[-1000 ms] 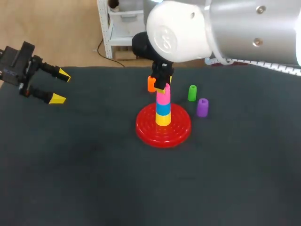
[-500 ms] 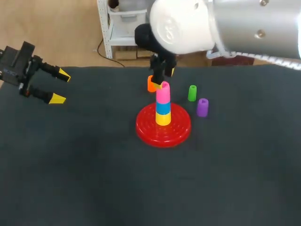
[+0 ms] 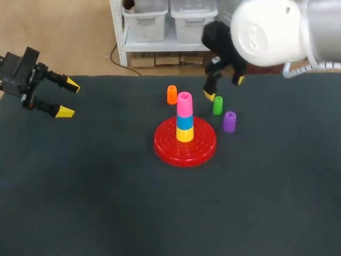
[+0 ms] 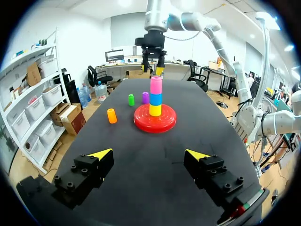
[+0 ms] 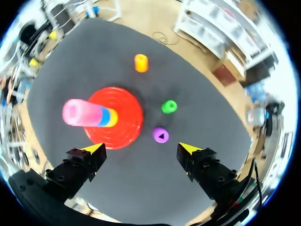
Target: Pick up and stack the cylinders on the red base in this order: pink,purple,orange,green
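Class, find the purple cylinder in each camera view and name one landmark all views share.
Head view: purple cylinder on the table, right of the red base, near the green cylinder.
Left wrist view: purple cylinder far ahead of the left claw, between green cylinder and red base.
Right wrist view: purple cylinder just ahead of the right claw, beside the red base.
Shared landmark: the red base.

Legible text: none in any view | labels, brands, numbers, signs: none readable | any print is too small or blurred to make out
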`<state>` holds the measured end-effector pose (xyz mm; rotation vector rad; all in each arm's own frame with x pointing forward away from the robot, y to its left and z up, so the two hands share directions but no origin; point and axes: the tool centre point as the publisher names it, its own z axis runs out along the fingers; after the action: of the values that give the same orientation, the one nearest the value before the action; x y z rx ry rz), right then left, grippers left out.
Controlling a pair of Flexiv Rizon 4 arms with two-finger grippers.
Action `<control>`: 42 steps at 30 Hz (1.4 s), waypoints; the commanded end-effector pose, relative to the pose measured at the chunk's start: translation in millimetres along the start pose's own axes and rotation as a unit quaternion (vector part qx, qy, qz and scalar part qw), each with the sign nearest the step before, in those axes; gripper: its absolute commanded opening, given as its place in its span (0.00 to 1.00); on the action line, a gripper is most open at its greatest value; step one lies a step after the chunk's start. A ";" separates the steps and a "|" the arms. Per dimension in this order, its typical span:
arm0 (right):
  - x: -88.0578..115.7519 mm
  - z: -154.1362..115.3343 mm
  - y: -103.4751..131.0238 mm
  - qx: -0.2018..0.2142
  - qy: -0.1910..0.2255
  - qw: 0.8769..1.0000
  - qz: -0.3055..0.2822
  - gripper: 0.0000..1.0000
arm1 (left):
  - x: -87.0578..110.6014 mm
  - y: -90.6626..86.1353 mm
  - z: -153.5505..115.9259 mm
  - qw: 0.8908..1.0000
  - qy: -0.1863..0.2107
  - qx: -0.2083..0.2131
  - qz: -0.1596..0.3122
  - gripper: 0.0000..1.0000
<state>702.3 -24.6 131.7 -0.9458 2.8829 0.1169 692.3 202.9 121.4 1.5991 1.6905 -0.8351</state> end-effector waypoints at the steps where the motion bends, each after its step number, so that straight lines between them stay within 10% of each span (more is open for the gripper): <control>1: 1.2 22.6 -19.5 -0.006 -0.040 0.997 0.066 1.00 | 1.1 -0.3 -0.3 1.000 -0.001 0.000 0.001 1.00; 12: -16.4 72.6 -47.9 -0.010 0.037 0.991 0.126 1.00 | 1.1 -0.3 -0.3 1.000 -0.001 0.000 0.001 1.00; 27: 24.4 91.9 -41.9 0.006 0.051 0.982 0.182 1.00 | 1.1 -0.3 -0.3 1.000 -0.001 0.000 0.001 1.00; 42: 10.7 106.1 -45.5 0.023 0.043 0.981 0.186 0.86 | 1.1 -0.3 -0.3 1.000 -0.001 0.000 0.001 1.00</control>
<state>727.7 -56.6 25.2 -0.4038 3.0971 0.0412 692.3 202.9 121.4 1.5990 1.6905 -0.8350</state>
